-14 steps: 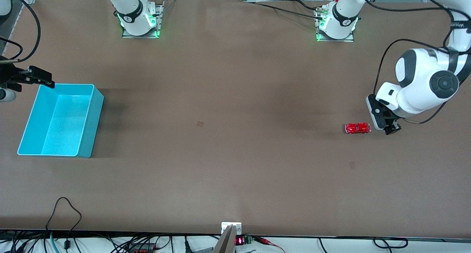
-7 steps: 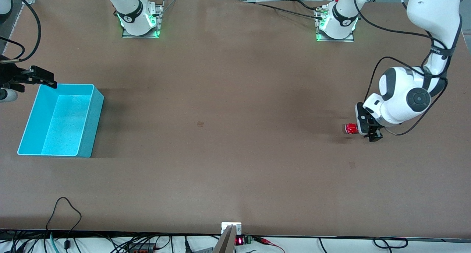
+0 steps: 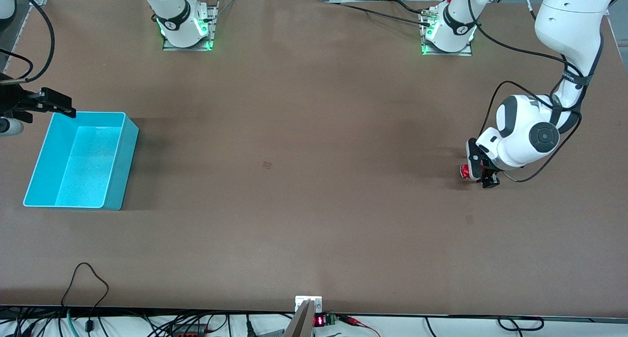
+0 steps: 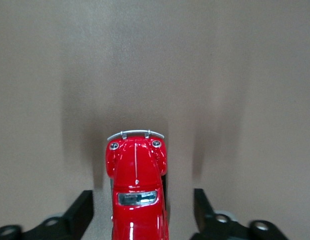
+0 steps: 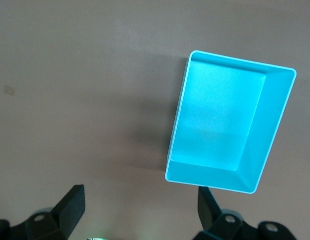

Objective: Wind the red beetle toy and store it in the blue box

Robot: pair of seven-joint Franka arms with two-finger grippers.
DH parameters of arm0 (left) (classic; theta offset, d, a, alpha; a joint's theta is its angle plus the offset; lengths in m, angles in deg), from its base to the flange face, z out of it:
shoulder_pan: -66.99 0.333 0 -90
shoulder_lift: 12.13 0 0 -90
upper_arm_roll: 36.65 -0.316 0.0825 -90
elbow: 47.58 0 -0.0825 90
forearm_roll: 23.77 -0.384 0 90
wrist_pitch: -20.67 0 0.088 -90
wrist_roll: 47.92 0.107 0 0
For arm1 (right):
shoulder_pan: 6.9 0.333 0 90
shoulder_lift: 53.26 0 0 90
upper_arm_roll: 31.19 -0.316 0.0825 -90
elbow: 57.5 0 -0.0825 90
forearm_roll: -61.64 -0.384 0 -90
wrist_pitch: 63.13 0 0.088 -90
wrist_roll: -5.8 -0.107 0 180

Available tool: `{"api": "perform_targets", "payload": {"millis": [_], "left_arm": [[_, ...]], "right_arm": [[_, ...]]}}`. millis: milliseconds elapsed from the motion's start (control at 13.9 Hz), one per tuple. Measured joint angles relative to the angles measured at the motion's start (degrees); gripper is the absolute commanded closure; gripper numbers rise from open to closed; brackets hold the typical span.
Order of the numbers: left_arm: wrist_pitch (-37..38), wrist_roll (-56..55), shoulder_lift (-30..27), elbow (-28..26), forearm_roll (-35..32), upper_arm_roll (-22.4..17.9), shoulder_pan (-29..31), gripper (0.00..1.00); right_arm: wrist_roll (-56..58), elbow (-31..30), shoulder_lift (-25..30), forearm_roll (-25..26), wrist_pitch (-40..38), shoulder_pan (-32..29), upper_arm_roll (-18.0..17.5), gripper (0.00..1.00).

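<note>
Straddling the red beetle toy [image 4: 137, 192] with my left hand [image 4: 144, 217], I have the fingers spread wide, one on each flank of the car, with bare surface showing in both gaps, so nothing is gripped yet. In the wrist view the toy's rounded nose and silvery bumper point away from my palm, and its body runs straight down the middle between my fingers. From the front camera my left hand [image 3: 480, 172] is low at the surface [image 3: 304, 219] near the left arm's end, hiding all but a small red tip of the car [image 3: 463, 170].

I judge the toy to be light, rigid and glossy, so the curved shell could slip or squirt out under a hard pinch. The flat lower sides, just behind the front wheels, look like the safest place to close, low on the body rather than on the domed roof. It rolls on wheels, I expect, so a slow, even squeeze should keep it from scooting forward.

My right hand [image 3: 49, 104] waits at the right arm's end, hanging above the surface by the rim of the blue box [image 3: 81, 159], its fingers apart and holding nothing. The box stands well apart from the toy, at the opposite end of the surface.
</note>
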Motion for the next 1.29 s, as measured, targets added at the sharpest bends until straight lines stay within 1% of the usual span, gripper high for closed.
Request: {"api": "perform_targets", "payload": {"millis": [144,216,647,791,1151,1223,1295], "left_arm": [[0.0,0.1,0.0,0.0,0.0,0.0,0.0,0.88],[0.0,0.1,0.0,0.0,0.0,0.0,0.0,0.91],[0.0,0.4,0.0,0.0,0.0,0.1,0.3,0.9],[0.0,2.6,0.0,0.1,0.0,0.0,2.5,0.9],[0.0,13.6,1.4,2.4,0.0,0.0,11.4,0.88],[0.1,14.8,1.8,2.9,0.0,0.0,12.8,0.88],[0.1,15.8,2.1,3.5,0.0,0.0,13.8,0.84]], "right_arm": [[0.0,0.0,0.0,0.0,0.0,0.0,0.0,0.0],[0.0,0.0,0.0,0.0,0.0,0.0,0.0,0.0],[0.0,0.0,0.0,0.0,0.0,0.0,0.0,0.0],[0.0,0.0,0.0,0.0,0.0,0.0,0.0,0.0],[0.0,0.0,0.0,0.0,0.0,0.0,0.0,0.0],[0.0,0.0,0.0,0.0,0.0,0.0,0.0,0.0],[0.0,0.0,0.0,0.0,0.0,0.0,0.0,0.0]]}}
